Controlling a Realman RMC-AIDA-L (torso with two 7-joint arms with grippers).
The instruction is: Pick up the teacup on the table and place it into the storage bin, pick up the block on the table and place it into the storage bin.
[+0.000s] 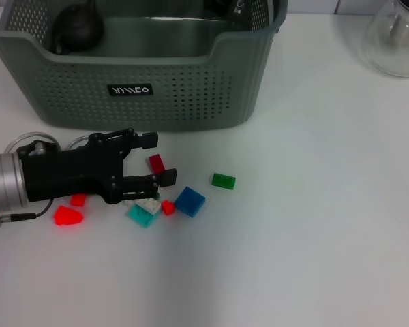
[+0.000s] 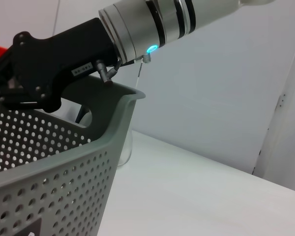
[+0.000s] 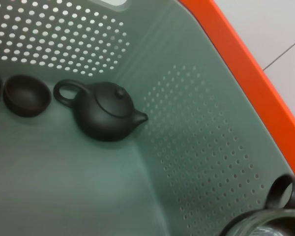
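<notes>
The grey-green storage bin (image 1: 157,88) stands at the back of the white table. Inside it lie a dark teapot (image 3: 104,110) and a dark teacup (image 3: 26,94), with a second cup cut off at the picture's edge. Several small blocks lie in front of the bin. My left gripper (image 1: 161,159) is low over the table and open, with a dark red block (image 1: 156,163) on the table below its fingers. A blue block (image 1: 189,201) and a green block (image 1: 223,180) lie just to the right. My right gripper (image 2: 10,73) hangs over the bin's inside.
A teal block (image 1: 143,214), a white block (image 1: 147,202) and small red blocks (image 1: 68,216) lie under and beside the left gripper. A clear glass vessel (image 1: 399,37) stands at the back right, next to the bin.
</notes>
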